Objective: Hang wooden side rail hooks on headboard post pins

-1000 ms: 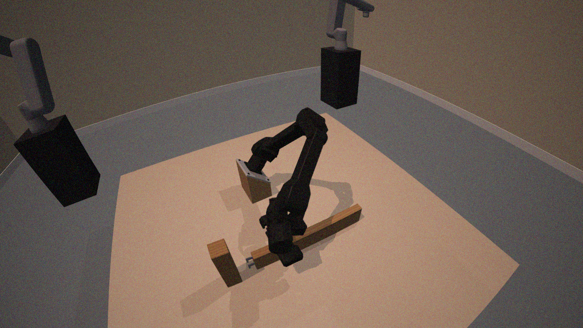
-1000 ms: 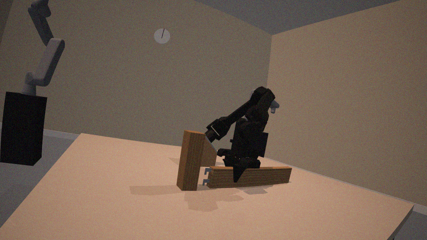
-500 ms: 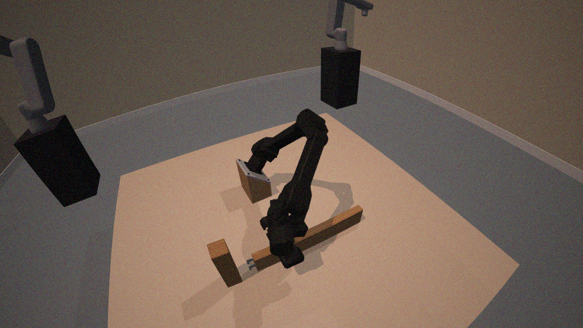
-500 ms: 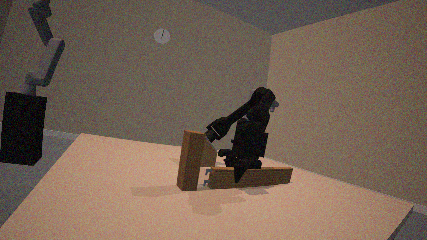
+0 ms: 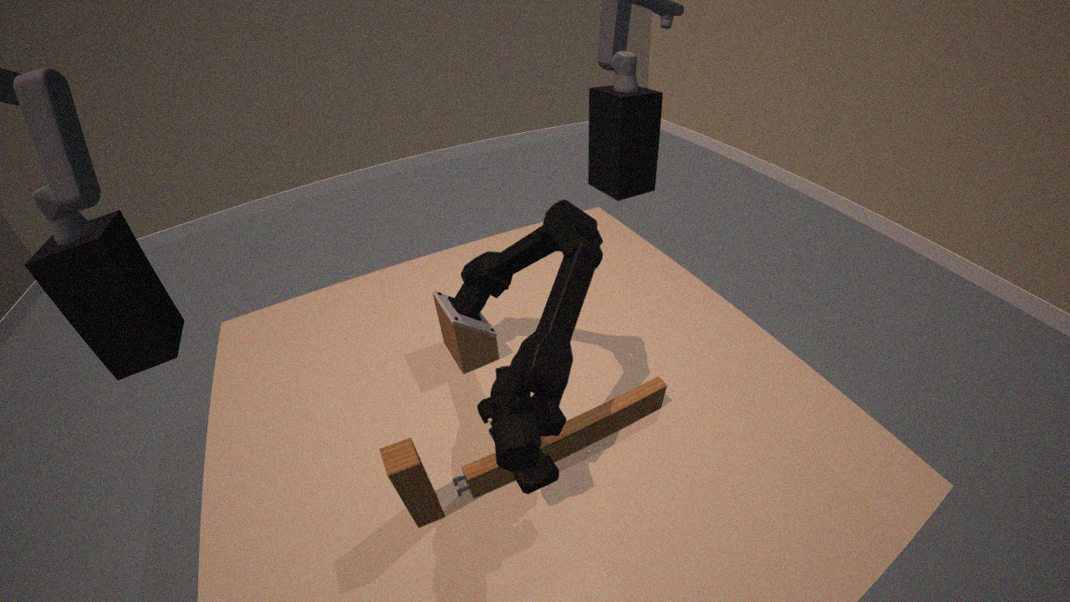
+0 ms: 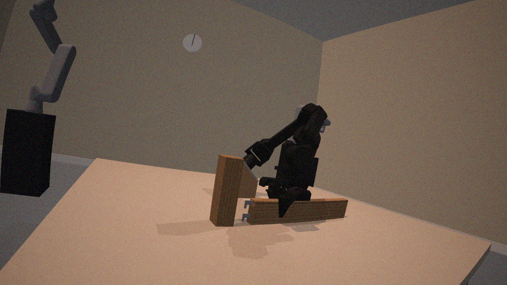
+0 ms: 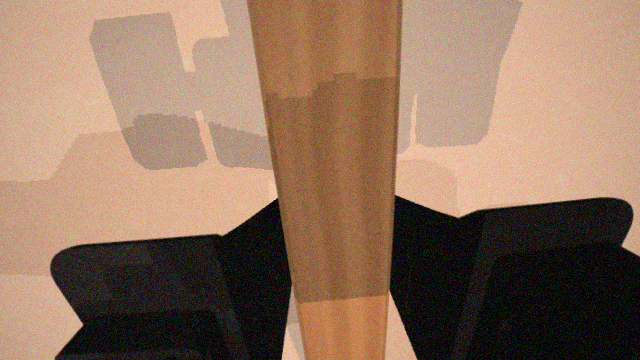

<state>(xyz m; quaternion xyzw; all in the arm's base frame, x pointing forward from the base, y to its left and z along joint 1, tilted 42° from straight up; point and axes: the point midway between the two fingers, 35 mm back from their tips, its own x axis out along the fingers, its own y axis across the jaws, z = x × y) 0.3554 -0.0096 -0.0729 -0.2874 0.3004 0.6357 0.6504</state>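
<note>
The wooden side rail lies low over the tan table, its far end on the table top. My gripper is shut on the rail near its hook end, one finger on each side. The two steel hooks point at the upright headboard post and stand a short gap away from its face. The slot and pins are hidden, but the hooks are not inside.
A wooden wedge block bears my arm's base just behind the post. Black pedestals with grey arms stand off the table at the left and at the back.
</note>
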